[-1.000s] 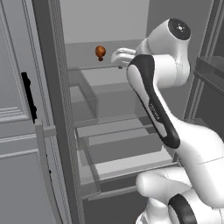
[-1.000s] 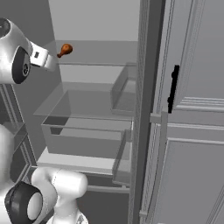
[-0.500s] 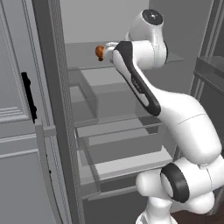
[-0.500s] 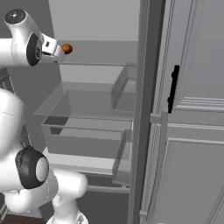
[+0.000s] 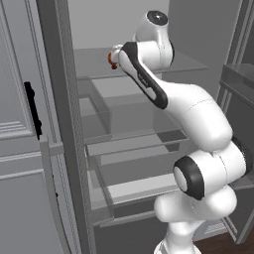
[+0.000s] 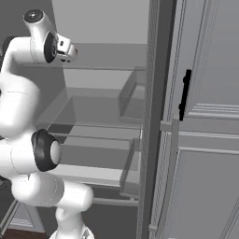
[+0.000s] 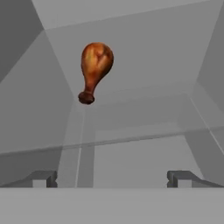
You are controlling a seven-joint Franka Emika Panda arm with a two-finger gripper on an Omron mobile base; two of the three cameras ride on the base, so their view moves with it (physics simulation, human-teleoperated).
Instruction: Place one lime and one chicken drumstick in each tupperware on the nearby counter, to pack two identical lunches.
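Deep on the upper shelf [image 5: 193, 63] of the open fridge, a chicken drumstick [image 7: 94, 69] lies ahead of my tool [image 7: 113, 178], whose two tips stand wide apart and empty. Through the hand camera the drumstick sits above and left of the tool's centre line, well apart from both tips, nothing gripped. Its long axis runs nearly straight up that picture, fat meaty end farthest from the tool, narrow bone knob nearest and angled slightly left. From the left base camera, a sliver of it [image 5: 112, 58] peeks out beside the wrist, near the shelf's left edge. I judge the coming reach must shift left and forward, so the tips straddle the narrow shank across that axis.
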